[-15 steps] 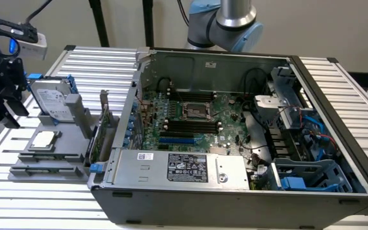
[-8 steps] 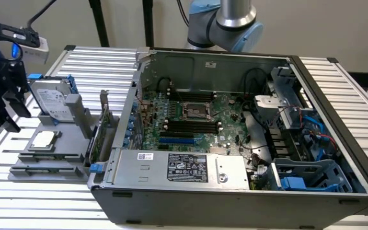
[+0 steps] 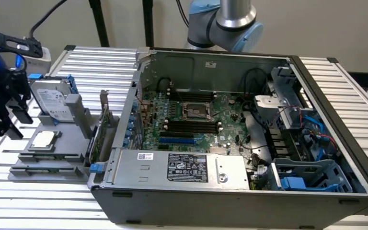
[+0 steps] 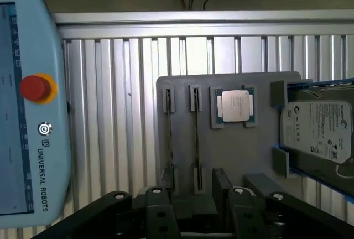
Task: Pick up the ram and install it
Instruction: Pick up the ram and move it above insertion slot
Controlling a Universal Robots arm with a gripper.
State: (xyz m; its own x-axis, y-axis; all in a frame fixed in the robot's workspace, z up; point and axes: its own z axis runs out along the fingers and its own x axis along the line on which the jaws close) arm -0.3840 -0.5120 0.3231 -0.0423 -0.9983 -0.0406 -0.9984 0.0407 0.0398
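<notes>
At the exterior view's left the gripper (image 3: 8,122) hangs over the grey holder (image 3: 63,146) on the slatted bench (image 3: 43,201), pointing straight down. Its jaws stand apart with nothing in them. In the wrist view they straddle one end of the ram (image 4: 196,139) without touching it, which reads as lining up for a pinch across the thin board.

The ram stands on its long edge between slotted posts, which leaves its upper edge free and both flat faces open to the jaws. A second stick (image 4: 168,139) seems to sit the same way in the neighbouring slot, though it is faint.

Beside them the holder carries a processor (image 3: 43,140) lying flat in a shallow frame and a hard drive (image 3: 50,98) propped against blue rails, each set apart so it can be reached alone. Next comes an upright green card (image 3: 104,129), just outside the computer case (image 3: 190,199).

The case lies on its side with the cover off, so the motherboard (image 3: 229,108) faces up. Its black memory slots (image 3: 190,125) appear to carry no stick — the ram is well apart from them, not yet picked up.
</notes>
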